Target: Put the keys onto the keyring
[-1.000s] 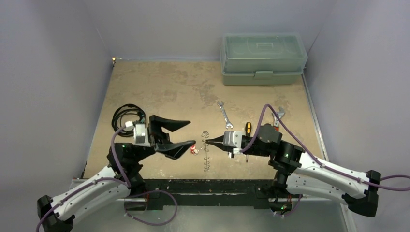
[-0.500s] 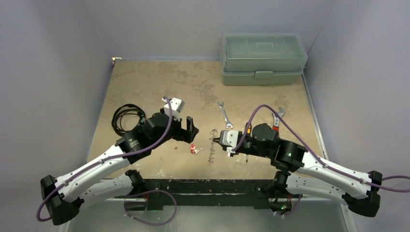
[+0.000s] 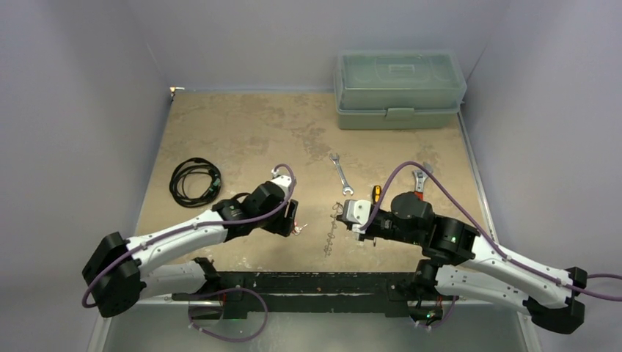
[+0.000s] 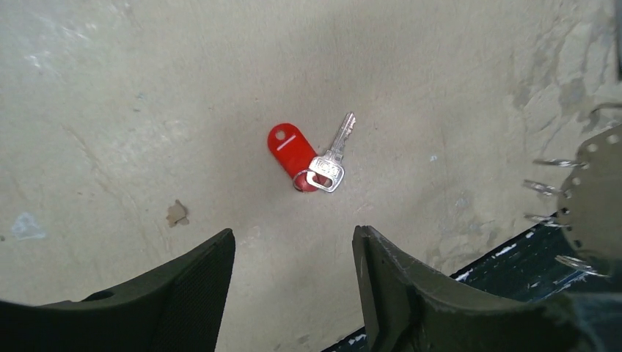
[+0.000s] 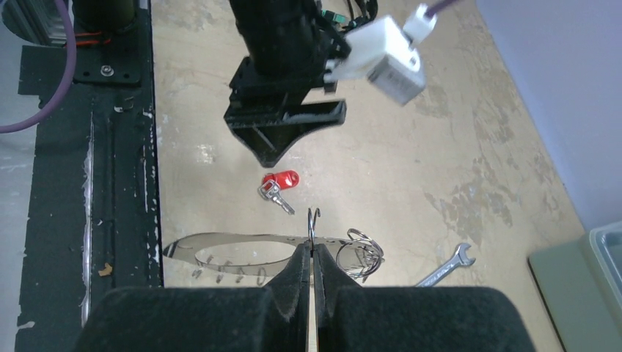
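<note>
Keys and keyring, near edge of the table (image 3: pixel 242 132), about midway along it. One loose key (image 4: pixel 331 163), joined to a red tag (image 4: pixel 286 149), is lying flat on the bare surface. My left gripper (image 4: pixel 293 246) is hanging just above it, jaws standing apart with nothing between them. My right gripper (image 5: pixel 311 253) is pinching the keyring (image 5: pixel 180 249) by its thin wire, jaws fully closed, and is holding it just to the right of the key, apart from it. I am judging the key light, stiff and slick, lying too flat to take by the blade. The thicker red tag is offering the better hold. The wire loop is probably going to spring and swing under any push.
</note>
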### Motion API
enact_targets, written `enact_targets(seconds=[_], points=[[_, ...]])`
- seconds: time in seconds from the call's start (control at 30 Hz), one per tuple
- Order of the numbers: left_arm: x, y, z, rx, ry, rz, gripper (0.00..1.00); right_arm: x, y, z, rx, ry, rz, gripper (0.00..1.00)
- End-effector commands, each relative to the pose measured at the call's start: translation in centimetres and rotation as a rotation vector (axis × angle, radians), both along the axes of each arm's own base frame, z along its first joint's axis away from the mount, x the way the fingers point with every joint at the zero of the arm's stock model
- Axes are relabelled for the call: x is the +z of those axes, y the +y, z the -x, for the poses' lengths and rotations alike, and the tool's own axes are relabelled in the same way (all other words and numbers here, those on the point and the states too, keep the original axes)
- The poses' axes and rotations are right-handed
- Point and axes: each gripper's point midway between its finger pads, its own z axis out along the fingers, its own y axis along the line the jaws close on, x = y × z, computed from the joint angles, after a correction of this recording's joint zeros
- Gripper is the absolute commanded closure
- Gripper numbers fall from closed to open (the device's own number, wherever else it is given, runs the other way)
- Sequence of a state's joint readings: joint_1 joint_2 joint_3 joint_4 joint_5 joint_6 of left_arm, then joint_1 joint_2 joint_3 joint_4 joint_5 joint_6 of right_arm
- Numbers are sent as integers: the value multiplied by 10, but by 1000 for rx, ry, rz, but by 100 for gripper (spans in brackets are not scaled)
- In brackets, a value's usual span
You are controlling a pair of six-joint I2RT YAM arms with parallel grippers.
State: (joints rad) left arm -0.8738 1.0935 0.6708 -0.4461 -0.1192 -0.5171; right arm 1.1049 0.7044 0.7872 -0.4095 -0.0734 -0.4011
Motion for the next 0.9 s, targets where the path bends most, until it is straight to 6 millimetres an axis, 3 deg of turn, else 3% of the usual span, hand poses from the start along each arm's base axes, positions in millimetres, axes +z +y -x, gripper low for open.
enact_targets(seconds=[0.0,0.43,0.77,0.87], points=[[-17,-25,4,-101,47,37,42,20,-3,1,-5,-21,-55,100],[-60,-44,4,-171,136,4,53,23,-8,6,5,-30,-79,100],[-62,-42,-4,-153,114,-26,59,23,-3,8,27,-18,-82,100],[-60,-42,-4,-148,112,-26,65,23,-3,8,26,-21,-83,100]])
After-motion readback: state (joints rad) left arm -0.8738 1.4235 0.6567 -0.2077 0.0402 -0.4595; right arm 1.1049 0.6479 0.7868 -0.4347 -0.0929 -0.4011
